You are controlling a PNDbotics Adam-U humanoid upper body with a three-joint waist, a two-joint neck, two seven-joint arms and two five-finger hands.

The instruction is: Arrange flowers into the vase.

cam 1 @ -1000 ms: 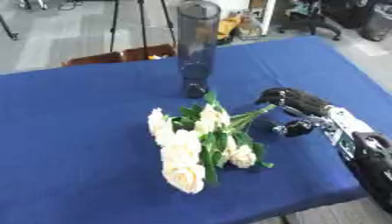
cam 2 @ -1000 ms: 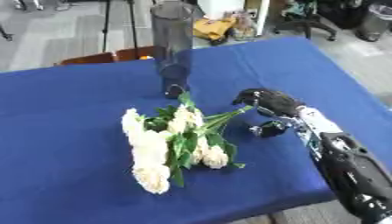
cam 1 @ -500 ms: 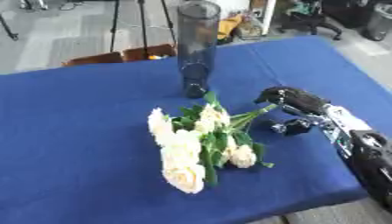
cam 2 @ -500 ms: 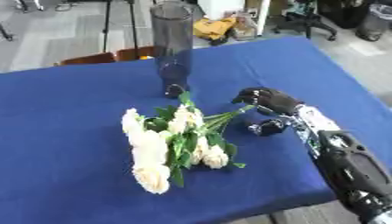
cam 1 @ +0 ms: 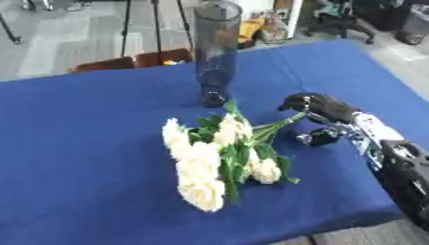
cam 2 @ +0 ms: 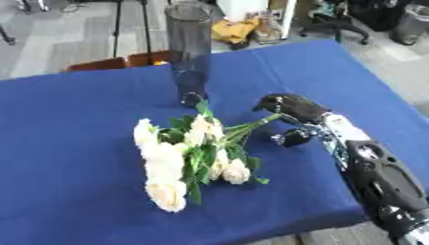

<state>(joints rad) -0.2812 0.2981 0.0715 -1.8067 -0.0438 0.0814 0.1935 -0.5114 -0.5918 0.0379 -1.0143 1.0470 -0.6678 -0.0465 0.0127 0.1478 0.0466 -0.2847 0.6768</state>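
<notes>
A deep blue cloth covers the tabletop [cam 1: 75, 143]. The bunch of flowers [cam 1: 209, 158] just left of the right hand [cam 1: 322, 107] has cream-white blooms, green leaves and green stems. The hand is black, with a white and silver wrist. The tall vase [cam 1: 216, 48] beyond it is smoky grey-blue see-through glass.

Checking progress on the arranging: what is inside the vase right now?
No flowers: the vase is see-through and looks empty. The flowers lie on the table, stems at the right robot hand.
</notes>
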